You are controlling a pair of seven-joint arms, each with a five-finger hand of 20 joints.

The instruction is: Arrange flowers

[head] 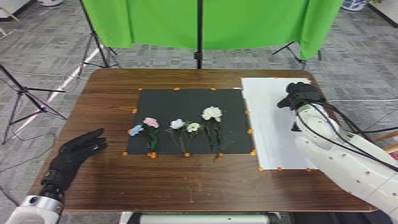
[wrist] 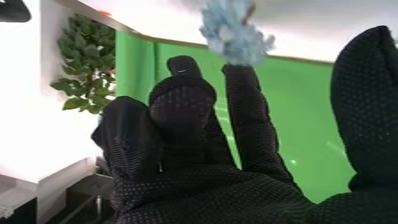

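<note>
Over the far part of the white sheet (head: 275,120), the right hand (head: 304,94) is held palm down. In the right wrist view the hand (wrist: 195,185) is open, its thumb apart from the loosely bent fingers. A light blue flower (wrist: 233,31) shows close to the fingertips; whether they touch it I cannot tell. The open left hand (head: 82,145) is above the table's left side. Lying on the black mat (head: 178,102) are a blue flower (head: 135,130), a pink flower (head: 151,122), a pale lilac flower (head: 177,124), a cream flower (head: 193,127) and a white flower (head: 211,113).
Orange tape pieces (head: 152,155) mark the edges of the mat and sheet on the brown table (head: 187,187). Behind the table hangs a green cloth (head: 213,25) on stands. Dark cables run along the right arm.
</note>
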